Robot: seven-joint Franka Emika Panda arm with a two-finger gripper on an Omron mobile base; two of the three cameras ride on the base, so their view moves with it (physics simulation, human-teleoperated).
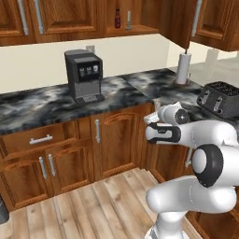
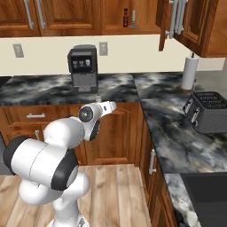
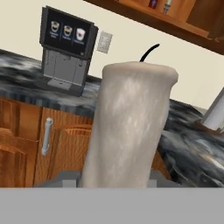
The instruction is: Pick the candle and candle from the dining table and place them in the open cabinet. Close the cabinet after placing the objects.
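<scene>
1. One candle of the pair, the thin cream stick (image 1: 128,19) on its small grey base, already stands on the shelf of the open cabinet (image 1: 135,31), just beside a small red bottle (image 1: 117,18); in the right base view both sit at about twelve o'clock, high above the coffee machine (image 2: 83,67).
2. The other, the stubby beige-grey candle (image 3: 129,124), fills the middle of the hand view, rising from six o'clock with its black wick curling towards one o'clock. It sits in the gripper (image 1: 154,117), whose jaws are clamped on its lower part, though the fingertips themselves are hidden.
3. The step in hand, as I judge it, is the carry: the arm holds the candle low, at the level of the counter's edge, in front of the wooden fronts and well below the shelf.
4. The cabinet door (image 2: 165,24) stands swung out, at about three o'clock from the shelf in the right base view, its silver bar handle (image 2: 178,17) facing the room.
5. The next move calls for a long lift up and forward, past the coffee machine, towards the free shelf space at three o'clock of the stick candle.
6. Upright carriage matters, and clearance from bottle, stick and door edge; the door's closing comes afterwards.
</scene>
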